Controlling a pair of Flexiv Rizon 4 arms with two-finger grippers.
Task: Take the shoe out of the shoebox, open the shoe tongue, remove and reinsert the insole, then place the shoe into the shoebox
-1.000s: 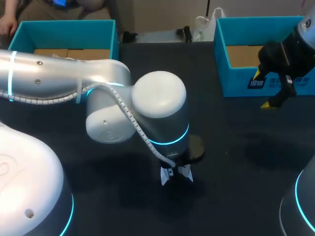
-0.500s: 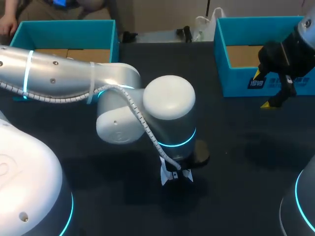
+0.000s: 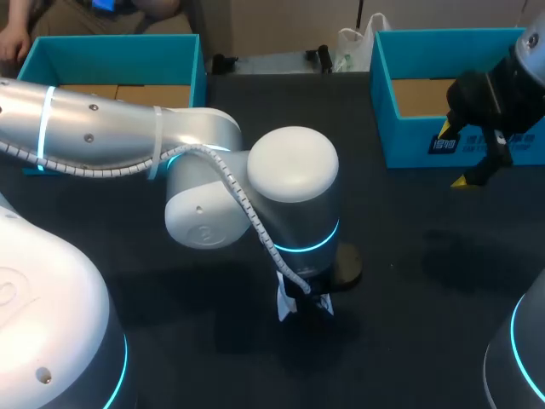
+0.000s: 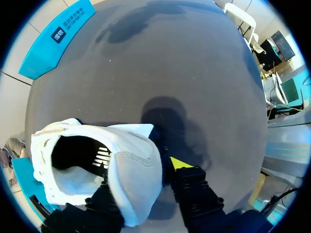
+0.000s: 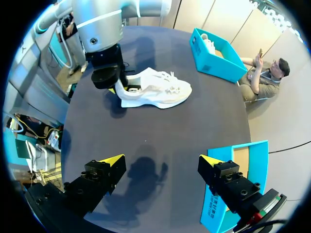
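A white shoe point(image 5: 155, 90) lies on its sole on the dark table point(image 3: 409, 256); in the head view only a white scrap of it point(image 3: 285, 302) shows under my left wrist. My left gripper point(image 4: 142, 172) stands over the heel, one finger inside the shoe point(image 4: 131, 170) and the yellow-tipped finger point(image 4: 180, 162) outside, shut on the heel wall. From the right wrist view the left gripper point(image 5: 119, 87) sits at the shoe's heel end. My right gripper point(image 5: 160, 162) hangs open and empty above the table, near the right shoebox point(image 3: 426, 145), far from the shoe.
Two teal shoeboxes stand at the back: one at the left point(image 3: 111, 51), one at the right. My left arm's bulky wrist point(image 3: 294, 196) covers the table's middle.
My left arm moved slightly to the right and settled over the shoe, and its fingers closed in on the heel. The right arm stayed still.
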